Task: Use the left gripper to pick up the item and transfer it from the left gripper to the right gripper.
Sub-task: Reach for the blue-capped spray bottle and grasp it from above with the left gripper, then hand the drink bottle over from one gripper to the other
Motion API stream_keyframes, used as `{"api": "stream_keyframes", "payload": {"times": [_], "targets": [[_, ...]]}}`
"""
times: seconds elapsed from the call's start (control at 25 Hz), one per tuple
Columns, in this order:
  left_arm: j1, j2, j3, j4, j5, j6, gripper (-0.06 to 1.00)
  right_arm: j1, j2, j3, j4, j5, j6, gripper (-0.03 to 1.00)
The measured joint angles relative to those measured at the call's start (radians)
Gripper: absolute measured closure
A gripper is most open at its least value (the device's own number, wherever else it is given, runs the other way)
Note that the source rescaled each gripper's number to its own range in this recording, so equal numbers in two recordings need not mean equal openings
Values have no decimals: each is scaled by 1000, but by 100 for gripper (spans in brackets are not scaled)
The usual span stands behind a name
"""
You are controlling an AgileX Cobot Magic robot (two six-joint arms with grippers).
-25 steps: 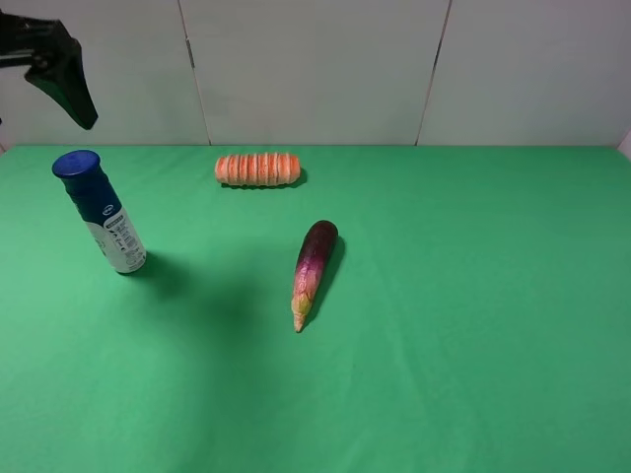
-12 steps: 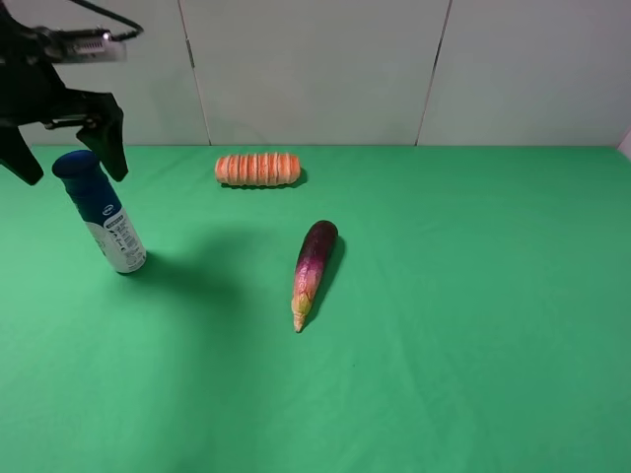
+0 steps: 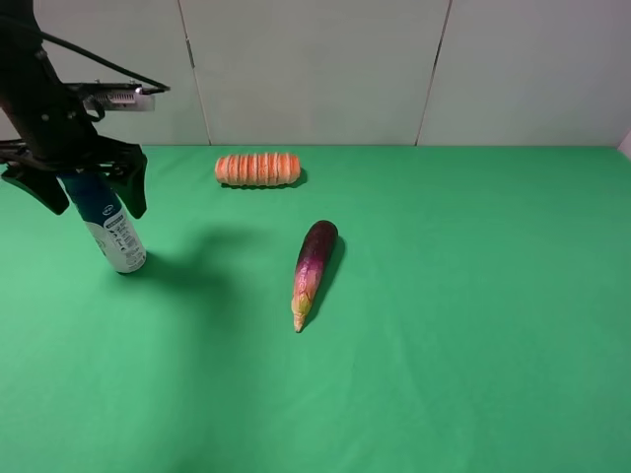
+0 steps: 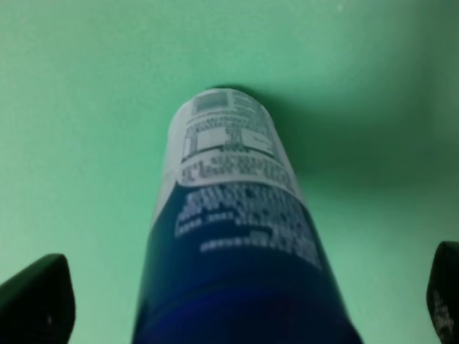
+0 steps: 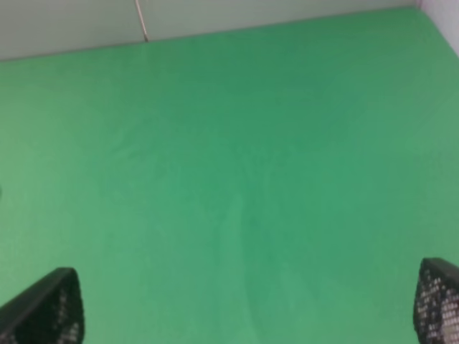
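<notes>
The bottle (image 3: 120, 243), dark blue above and white with small print below, stands on its base on the green cloth (image 3: 444, 325), well to the left of the purple eggplant (image 3: 314, 268) in the high view. The left gripper (image 3: 96, 204) sits around its blue upper part, released. One black finger (image 4: 36, 301) shows on each side of the bottle (image 4: 237, 229), both apart from it. The ridged orange roll (image 3: 258, 168) lies behind the eggplant, nearer the back wall and slightly left. The right gripper (image 5: 240, 304) appears only in its own wrist view, jaws spread wide over the green cloth (image 5: 237, 165), nothing between them.
</notes>
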Motion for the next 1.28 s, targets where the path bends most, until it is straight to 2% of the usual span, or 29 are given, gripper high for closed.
{"api": "stream_keyframes", "payload": {"times": [0.2, 0.32, 0.48, 0.56, 0.64, 1.08, 1.28], "targets": [[0, -12, 31, 4, -62, 6, -5, 0, 0, 0, 0, 0, 0, -3], [0, -15, 36, 8, -81, 8, 5, 0, 0, 0, 0, -1, 0, -3], [0, -15, 36, 14, -97, 11, 38, 0, 0, 0, 0, -1, 0, -3], [0, -15, 36, 14, -113, 11, 64, 0, 0, 0, 0, -1, 0, -3], [0, -15, 36, 14, -122, 12, 94, 0, 0, 0, 0, -1, 0, -3], [0, -15, 34, 14, -146, 14, 93, 0, 0, 0, 0, -1, 0, -3], [0, 3, -47, 8, -80, 14, 93, 0, 0, 0, 0, -1, 0, -3]]}}
